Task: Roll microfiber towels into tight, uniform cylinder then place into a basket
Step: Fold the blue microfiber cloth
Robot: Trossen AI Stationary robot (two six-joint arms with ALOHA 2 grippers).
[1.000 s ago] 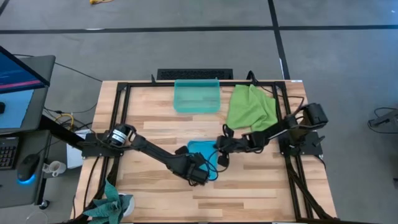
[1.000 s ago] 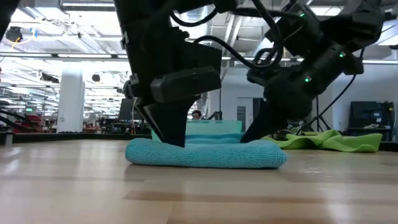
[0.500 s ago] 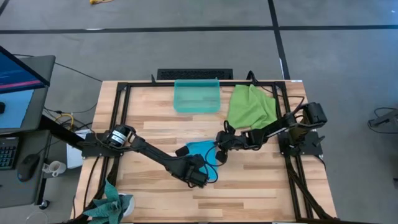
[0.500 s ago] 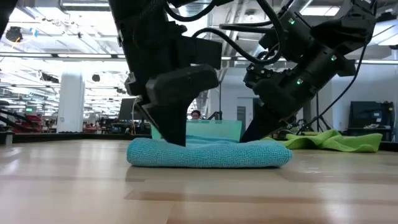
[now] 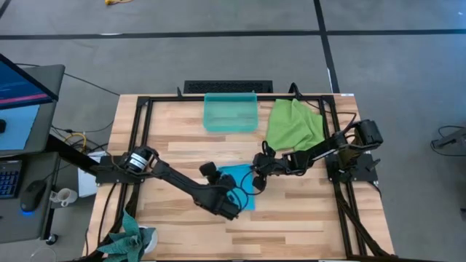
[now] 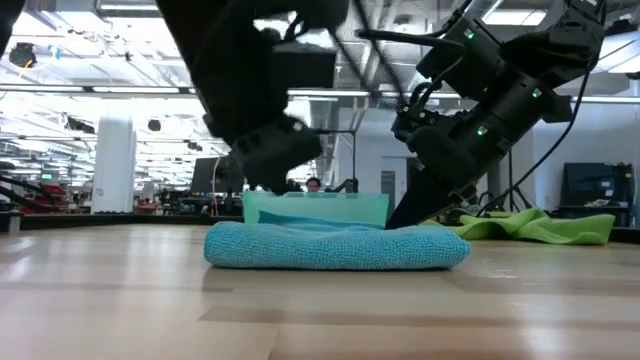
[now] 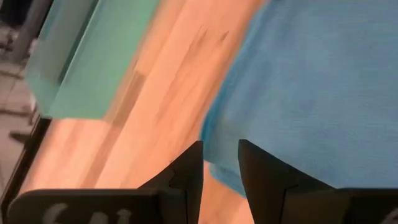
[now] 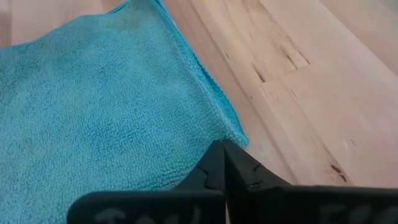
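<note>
The sky-blue towel (image 5: 239, 182) lies folded flat on the table's middle, and the low view shows it as a thick pad (image 6: 335, 247). My left gripper (image 7: 221, 165) hangs open just above the towel's left end (image 6: 262, 180), its fingers apart and clear of the cloth. My right gripper (image 8: 219, 149) is shut and sits at the towel's right end (image 6: 400, 220). The lime green towel (image 5: 295, 124) lies crumpled at the far right. The see-through teal basket (image 5: 231, 111) stands at the far edge. My right gripper's shut fingertips (image 8: 211, 163) rest on the blue towel beside its corner (image 8: 235, 134), at the pad's right end. They come slanting down from the table's right side. The tips hide whether any cloth lies between them. The towel stays flat on the table.
A black frame (image 5: 145, 145) runs round the table's edges. A keyboard lies behind the basket. A plant (image 5: 131, 240) stands at the near left corner. Bare wood lies near and to the left of the towel.
My left gripper has come up off the blue towel's left end, and its wrist has swung round and tipped, blurred in the low view. The towel has stayed flat where it was. My right gripper has kept its place at the right end.
</note>
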